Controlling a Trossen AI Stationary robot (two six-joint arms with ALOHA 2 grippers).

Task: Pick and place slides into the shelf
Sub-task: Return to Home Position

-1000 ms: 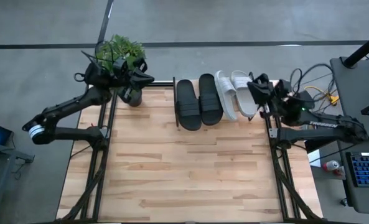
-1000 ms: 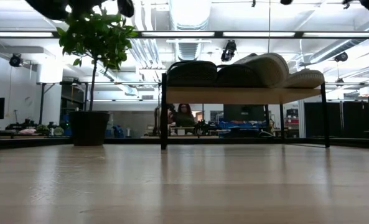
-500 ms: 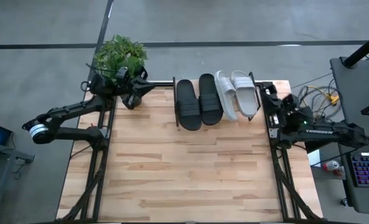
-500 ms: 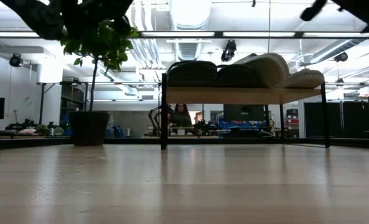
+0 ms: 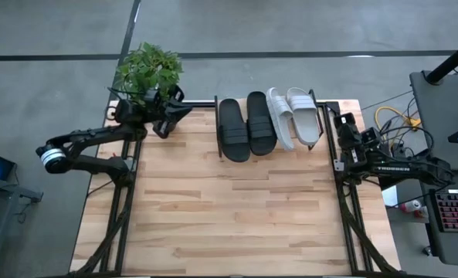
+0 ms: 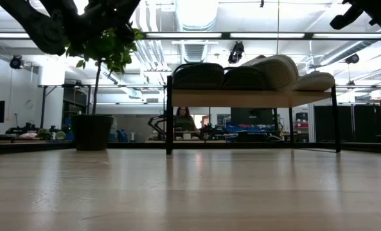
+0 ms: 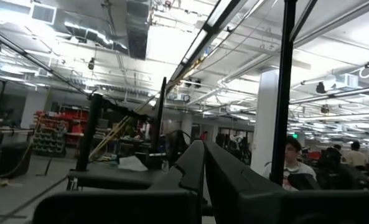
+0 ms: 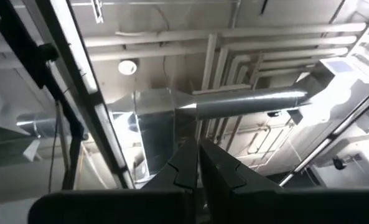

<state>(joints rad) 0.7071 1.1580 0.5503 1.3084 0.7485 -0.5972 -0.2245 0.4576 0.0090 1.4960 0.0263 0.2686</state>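
Pale wood-plank table [image 5: 236, 208], matt black slides [image 5: 246, 127].

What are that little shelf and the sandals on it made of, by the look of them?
The shelf seems to have a pale wooden plank top, with a light matt surface, on thin black legs that look like painted metal. The black slides and the pale slides look like moulded foam or rubber: smooth, rounded, seamless, dull in finish. Which of the two cannot be told.

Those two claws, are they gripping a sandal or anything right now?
Nothing is held. The left gripper and right gripper are both shut on nothing, and all four slides sit on the shelf.
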